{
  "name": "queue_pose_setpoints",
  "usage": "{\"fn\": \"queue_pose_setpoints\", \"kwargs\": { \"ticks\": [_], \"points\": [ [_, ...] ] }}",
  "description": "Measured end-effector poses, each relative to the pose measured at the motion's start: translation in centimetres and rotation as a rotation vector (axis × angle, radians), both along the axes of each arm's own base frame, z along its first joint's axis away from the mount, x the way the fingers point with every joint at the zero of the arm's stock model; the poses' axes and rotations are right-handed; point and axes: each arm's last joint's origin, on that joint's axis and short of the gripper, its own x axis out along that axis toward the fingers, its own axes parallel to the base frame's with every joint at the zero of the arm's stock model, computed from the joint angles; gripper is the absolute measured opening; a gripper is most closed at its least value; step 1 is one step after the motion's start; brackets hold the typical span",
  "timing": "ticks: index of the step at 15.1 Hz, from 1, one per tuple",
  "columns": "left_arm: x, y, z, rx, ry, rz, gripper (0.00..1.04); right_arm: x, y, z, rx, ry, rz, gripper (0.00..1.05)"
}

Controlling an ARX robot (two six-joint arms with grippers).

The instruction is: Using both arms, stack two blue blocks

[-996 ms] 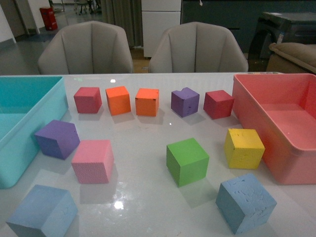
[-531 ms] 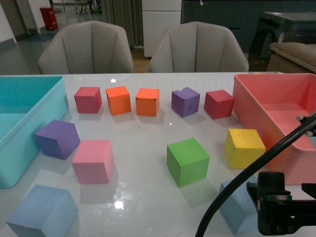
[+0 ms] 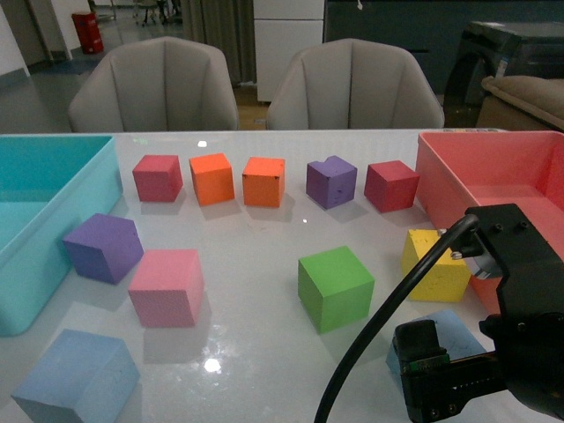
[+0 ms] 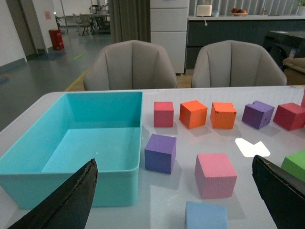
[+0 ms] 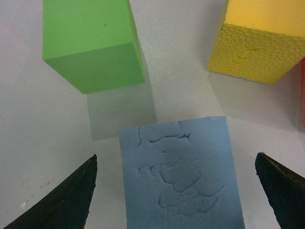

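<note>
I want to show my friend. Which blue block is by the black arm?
Start at the pink bin on the right. The yellow block sits beside it, and nearer the robot lies the blue block, partly hidden by the right arm. Unlike that bright neighbour, it is pale blue with a cracked top.

pale blue block (image 5: 178,171), green cube (image 5: 88,38), yellow cube (image 5: 259,43)

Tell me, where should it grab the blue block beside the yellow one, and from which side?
Probably by its two opposite side faces, from above. The blue block sits flat, top face up, under the open right end effector, and the green cube and yellow cube stand clear of it.
</note>
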Motion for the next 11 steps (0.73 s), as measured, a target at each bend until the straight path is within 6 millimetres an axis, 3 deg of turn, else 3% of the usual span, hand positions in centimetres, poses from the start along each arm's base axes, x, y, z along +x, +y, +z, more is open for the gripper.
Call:
{"fn": "queue_pose_setpoints", "kwargs": {
  "ticks": [4,5,8,11],
  "points": [
    [0.0,0.0,0.0,0.0,0.0,0.0,0.98,0.0,0.0,-2.1,-0.036,0.037,0.033,0.98],
    [0.0,0.0,0.0,0.0,0.0,0.0,0.98,-0.1,0.0,-2.3,-0.037,0.037,0.033,0.94],
    [0.0,0.0,0.0,0.0,0.0,0.0,0.98,-0.7,-0.3,-2.4,-0.044,0.044,0.029,0.62],
    [0.0,0.0,0.0,0.0,0.0,0.0,0.98,-1.4,-0.5,0.2,-0.034,-0.01,0.023,0.48]
  ]
}}
